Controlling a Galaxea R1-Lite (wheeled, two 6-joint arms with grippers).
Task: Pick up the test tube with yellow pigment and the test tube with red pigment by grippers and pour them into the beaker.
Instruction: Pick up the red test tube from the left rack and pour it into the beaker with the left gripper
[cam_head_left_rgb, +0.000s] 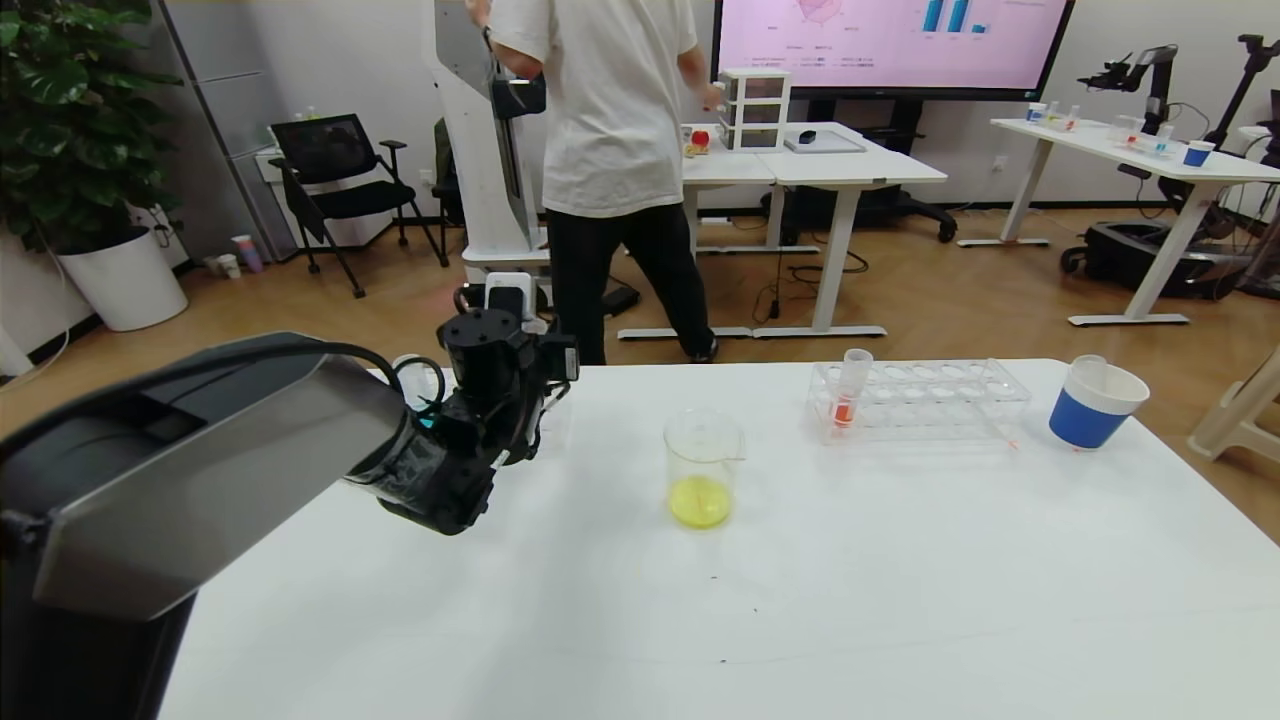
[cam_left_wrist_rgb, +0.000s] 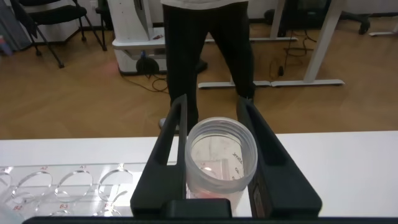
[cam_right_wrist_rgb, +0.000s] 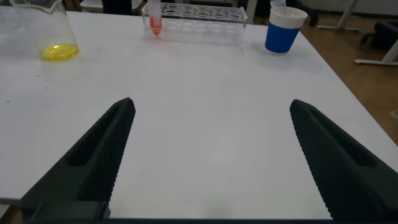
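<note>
The beaker (cam_head_left_rgb: 703, 470) stands mid-table with yellow liquid in its bottom; it also shows in the right wrist view (cam_right_wrist_rgb: 43, 31). The test tube with red pigment (cam_head_left_rgb: 848, 395) stands upright at the left end of a clear rack (cam_head_left_rgb: 930, 400), also seen in the right wrist view (cam_right_wrist_rgb: 155, 18). My left gripper (cam_head_left_rgb: 520, 400) is at the table's far left, shut on a clear wide-rimmed tube (cam_left_wrist_rgb: 221, 155) held upright, seen from above, with a faint reddish tint low inside. No yellow-filled tube shows. My right gripper (cam_right_wrist_rgb: 211, 162) is open and empty above bare table.
A blue-and-white paper cup (cam_head_left_rgb: 1095, 403) stands right of the rack. A second clear rack (cam_left_wrist_rgb: 62, 186) lies under my left gripper. A person (cam_head_left_rgb: 610, 150) stands beyond the table's far edge. Other desks stand further back.
</note>
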